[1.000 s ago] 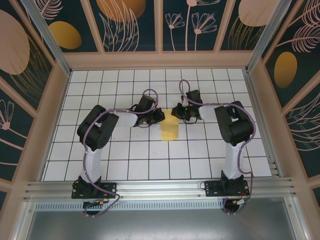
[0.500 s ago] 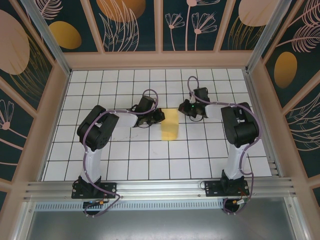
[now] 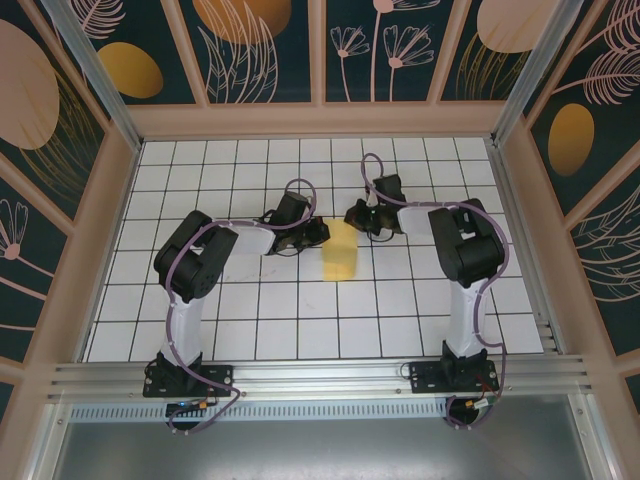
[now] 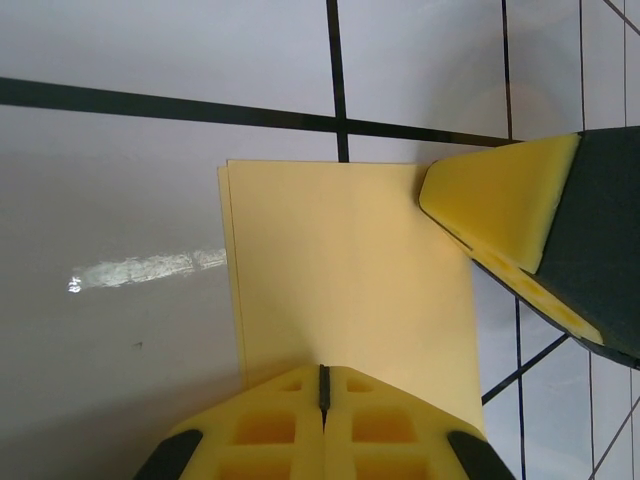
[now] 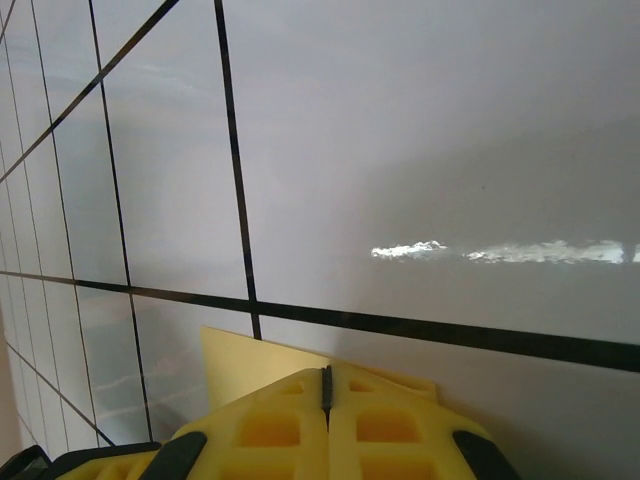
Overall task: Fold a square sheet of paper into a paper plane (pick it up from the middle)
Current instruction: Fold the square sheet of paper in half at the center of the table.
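The folded paper (image 3: 339, 258) lies flat at the centre of the table (image 3: 250, 320). The left gripper (image 3: 320, 232), jaws closed, presses its 11 o'clock corner. The right gripper (image 3: 352, 217), jaws closed, bears on its 1 o'clock edge. Both are probably flattening the crease, and neither pinches anything.

You'll find no text, label, brand or number to read here. The paper (image 3: 339, 256) is plain yellow, the tabletop (image 3: 250, 300) bears only black grid lines, and the wall panels (image 3: 400, 50) carry only plant and oval prints.
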Controlling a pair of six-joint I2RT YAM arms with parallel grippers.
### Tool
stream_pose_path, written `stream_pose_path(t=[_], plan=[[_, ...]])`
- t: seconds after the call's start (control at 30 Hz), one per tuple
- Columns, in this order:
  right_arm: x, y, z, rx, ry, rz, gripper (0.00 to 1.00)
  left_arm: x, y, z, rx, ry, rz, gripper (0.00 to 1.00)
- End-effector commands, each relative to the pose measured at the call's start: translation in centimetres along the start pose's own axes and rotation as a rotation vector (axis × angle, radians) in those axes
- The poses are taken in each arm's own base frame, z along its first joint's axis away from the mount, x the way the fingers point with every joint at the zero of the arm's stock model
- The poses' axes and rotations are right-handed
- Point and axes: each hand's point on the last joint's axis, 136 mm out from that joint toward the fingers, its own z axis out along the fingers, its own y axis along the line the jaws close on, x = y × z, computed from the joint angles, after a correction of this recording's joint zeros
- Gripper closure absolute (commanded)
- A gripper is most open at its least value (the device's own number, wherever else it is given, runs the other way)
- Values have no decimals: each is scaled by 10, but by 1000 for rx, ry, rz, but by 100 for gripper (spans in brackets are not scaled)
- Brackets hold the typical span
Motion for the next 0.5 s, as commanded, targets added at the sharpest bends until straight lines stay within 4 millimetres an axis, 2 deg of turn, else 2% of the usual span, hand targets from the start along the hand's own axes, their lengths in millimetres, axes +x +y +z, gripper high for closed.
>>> stream_pose_path(t=[0.0, 0.1, 0.23, 0.33, 0.47], plan=[[-32, -56, -9, 170, -109, 55, 100, 71, 118, 3, -376, 168, -106, 100], [-47, -55, -24, 175, -157, 50, 100, 71, 117, 2, -376, 166, -105, 100], [-52, -22, -47, 92, -183, -2, 100, 71, 118, 3, -375, 165, -104, 100], [-32, 7, -60, -24, -136, -44, 100, 70, 116, 3, -369, 161, -104, 100], [20, 27, -64, -121, 6, -72, 100, 69, 117, 4, -370, 158, -101, 100]])
